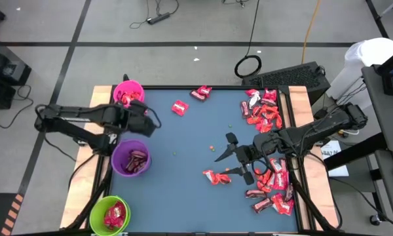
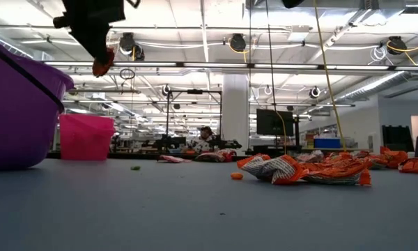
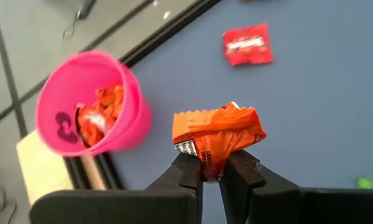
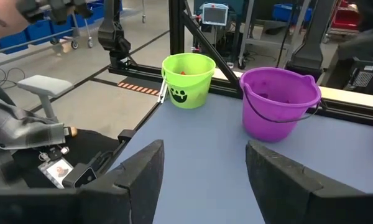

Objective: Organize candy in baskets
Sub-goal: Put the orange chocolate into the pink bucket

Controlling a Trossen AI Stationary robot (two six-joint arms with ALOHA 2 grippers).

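My left gripper (image 3: 212, 171) is shut on one crumpled orange wrapped candy (image 3: 217, 134), lifted above the blue table beside the pink basket (image 3: 90, 102), which has orange candies in it. In the high view it (image 1: 144, 116) hovers between the pink basket (image 1: 128, 92) and the purple basket (image 1: 131, 157). The green basket (image 1: 109, 215) stands at the near left corner. My right gripper (image 1: 221, 148) is open, high over the table left of the candy pile (image 1: 268, 177), touching nothing. In its wrist view, the fingers (image 4: 205, 168) point toward the green and purple baskets. My left gripper pinches the candy's lower crumpled edge (image 3: 210, 163) between its two fingers. The rest of the wrapper sticks out beyond the fingertips. The candy is lifted clear of the table, as the low view shows (image 2: 103, 64).
Loose candies lie near the far edge (image 1: 179, 107) (image 1: 202, 92) and mid-table (image 1: 216, 176). More heap along the right side (image 1: 262, 113). Small green and orange specks (image 2: 135, 167) dot the mat. Wooden strips border the table left and right. The middle of the mat is free.
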